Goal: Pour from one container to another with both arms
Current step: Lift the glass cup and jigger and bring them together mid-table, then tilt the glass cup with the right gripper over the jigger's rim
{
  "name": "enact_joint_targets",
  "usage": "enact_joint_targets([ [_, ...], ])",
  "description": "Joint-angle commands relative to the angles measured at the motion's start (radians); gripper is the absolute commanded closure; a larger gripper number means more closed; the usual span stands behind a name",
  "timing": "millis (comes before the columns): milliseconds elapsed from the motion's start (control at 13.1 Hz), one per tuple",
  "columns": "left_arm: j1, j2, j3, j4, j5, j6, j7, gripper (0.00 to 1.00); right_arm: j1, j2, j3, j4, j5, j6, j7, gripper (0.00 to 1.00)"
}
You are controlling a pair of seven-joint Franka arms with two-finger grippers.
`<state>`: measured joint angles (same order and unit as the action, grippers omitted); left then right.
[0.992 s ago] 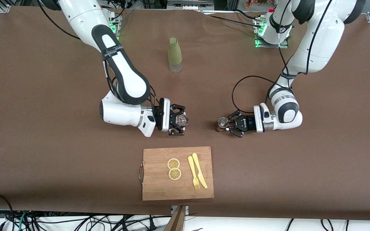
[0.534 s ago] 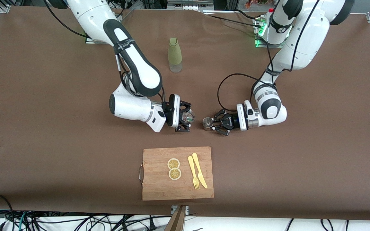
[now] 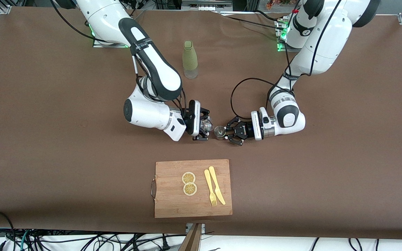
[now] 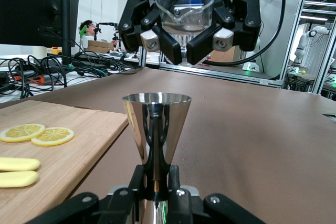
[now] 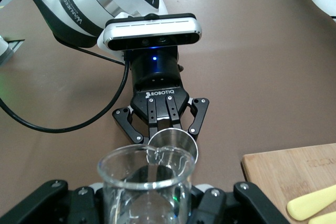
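Note:
My right gripper [image 3: 205,127] is shut on a clear glass beaker [image 3: 207,124] and holds it well above the middle of the table. The beaker [image 5: 145,183] fills the foreground of the right wrist view, its spout close to the rim of a steel jigger [image 5: 175,143]. My left gripper [image 3: 224,133] is shut on the jigger [image 3: 218,131] at its narrow waist. In the left wrist view the jigger [image 4: 156,127] stands upright in my left gripper [image 4: 157,178]. The beaker [image 4: 185,10] hangs higher, facing it, in the right gripper's fingers [image 4: 157,39].
A green bottle [image 3: 190,60] stands on the table, farther from the front camera than both grippers. A wooden cutting board [image 3: 173,204] lies nearer the camera with two lemon slices [image 3: 189,183] and a yellow fork and knife [image 3: 214,190] on it.
Both arms have swung toward each other over the table's middle. The beaker and the jigger, far apart a second ago, are now almost touching.

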<state>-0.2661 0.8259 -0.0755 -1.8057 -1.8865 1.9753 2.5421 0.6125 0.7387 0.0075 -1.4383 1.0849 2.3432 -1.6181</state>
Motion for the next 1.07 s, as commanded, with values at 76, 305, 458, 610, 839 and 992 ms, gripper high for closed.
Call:
enact_joint_targets([
  [76,-0.027,-0.016,0.0,-0.006,-0.04,0.031,0.024,1.0,0.027,-0.019,-0.014,-0.007,-0.052,0.007,0.046,1.0],
  [305,-0.03,-0.016,0.002,-0.007,-0.04,0.033,0.023,1.0,0.042,-0.019,-0.017,-0.007,-0.15,0.048,0.098,1.0],
  [458,-0.03,-0.016,0.002,-0.007,-0.04,0.033,0.023,1.0,0.044,-0.019,-0.017,-0.007,-0.198,0.054,0.122,1.0],
  [610,-0.03,-0.016,0.002,-0.007,-0.04,0.033,0.023,1.0,0.053,-0.019,-0.017,0.002,-0.218,0.056,0.159,1.0],
  [839,-0.03,-0.016,0.002,-0.007,-0.039,0.033,0.024,1.0,0.061,-0.009,-0.015,0.035,-0.284,0.067,0.219,1.0],
  [992,-0.03,-0.016,0.002,-0.007,-0.039,0.033,0.023,1.0,0.069,-0.009,-0.014,0.036,-0.322,0.088,0.257,1.0],
])
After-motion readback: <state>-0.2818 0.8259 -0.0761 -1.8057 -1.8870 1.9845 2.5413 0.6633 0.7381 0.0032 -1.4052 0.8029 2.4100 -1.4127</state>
